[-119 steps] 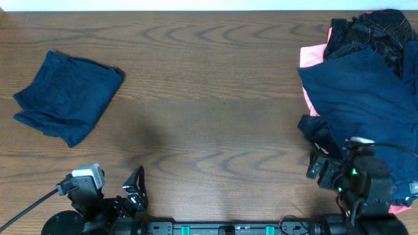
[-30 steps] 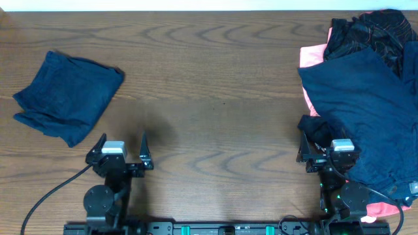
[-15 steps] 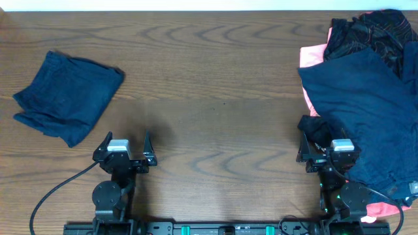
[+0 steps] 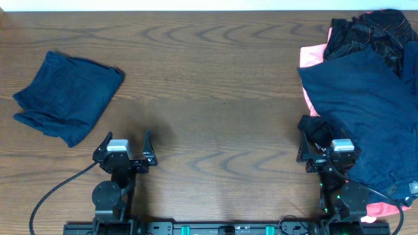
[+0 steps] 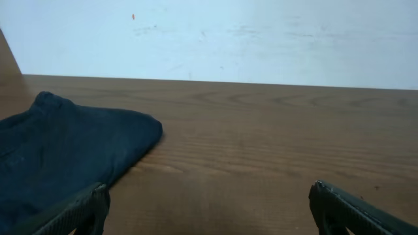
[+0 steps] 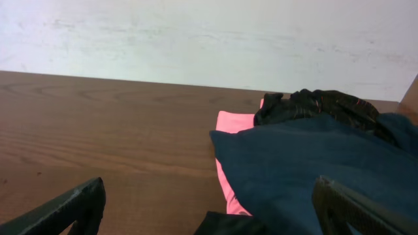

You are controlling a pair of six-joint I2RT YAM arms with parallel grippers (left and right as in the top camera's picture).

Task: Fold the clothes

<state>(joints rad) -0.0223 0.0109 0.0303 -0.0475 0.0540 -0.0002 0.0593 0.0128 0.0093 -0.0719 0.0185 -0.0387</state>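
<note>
Two grippers stand at the near edge of the table (image 4: 215,78), well apart from each other. The left gripper (image 4: 125,140) has its fingers spread wide with nothing between them; in its wrist view the left gripper (image 5: 209,192) shows only bare wood in the gap. A folded cloth (image 4: 65,98), dark blue, lies flat at the far left of the table, ahead and left of this gripper and apart from it; the wrist view has the folded cloth (image 5: 59,156) just past the left finger.

The right gripper (image 4: 323,134) is also spread and empty, at the near-left edge of the pile (image 4: 366,111) on the right side. In that pile a large blue cloth (image 6: 313,163) lies on top, a pink cloth (image 6: 232,130) peeks out beneath its left edge, and a black cloth (image 6: 313,104) is bunched at the far end. A dark fold sits low between the right gripper's fingers (image 6: 65,209); whether it touches them cannot be told
</note>
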